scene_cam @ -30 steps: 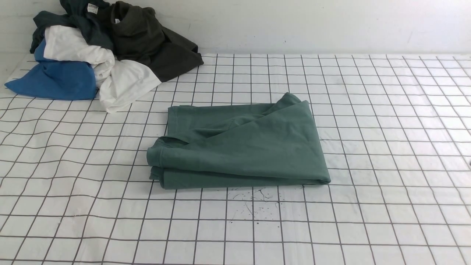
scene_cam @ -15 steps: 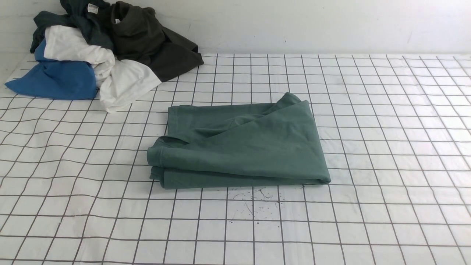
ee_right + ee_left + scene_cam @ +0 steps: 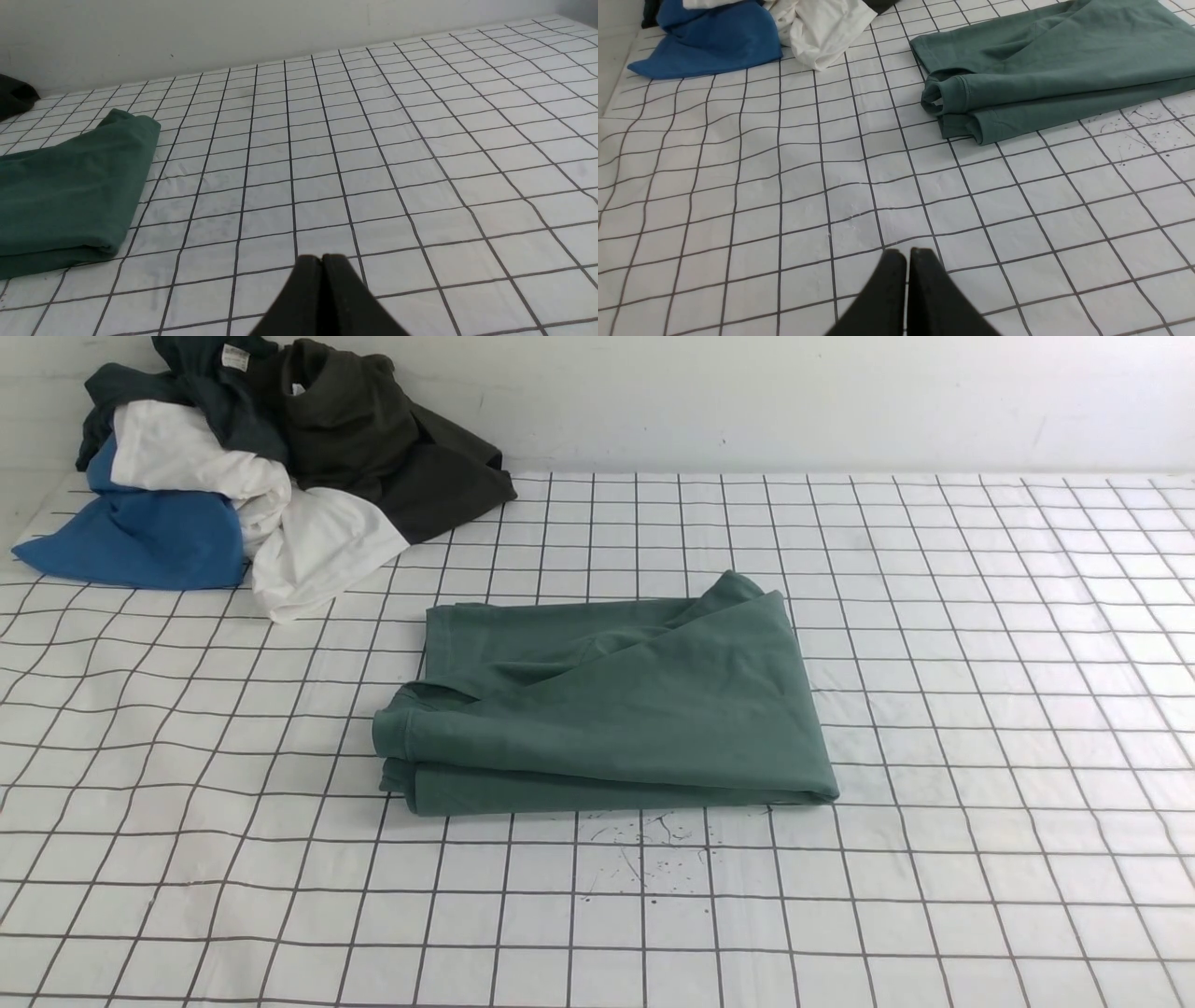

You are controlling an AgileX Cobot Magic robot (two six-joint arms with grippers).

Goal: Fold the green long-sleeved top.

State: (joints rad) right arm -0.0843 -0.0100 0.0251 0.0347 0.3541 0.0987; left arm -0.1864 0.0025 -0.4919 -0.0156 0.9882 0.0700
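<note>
One green long-sleeved top [image 3: 616, 709] (folded)

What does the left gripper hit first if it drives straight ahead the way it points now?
Likely just the bare checked cloth. The left gripper is shut and aimed at open squares, with the green top off to one side of that line and the heap of clothes beyond. Depth is unclear.

No readable text, brand or number appears anywhere in these views. A small white neck label [image 3: 235, 357] sits on a dark garment [image 3: 210, 383] atop the pile of clothes at the far left of the worktop [image 3: 934, 709], its print too small to make out. The green long-sleeved top [image 3: 616, 709] shows no visible lettering or logo.
</note>
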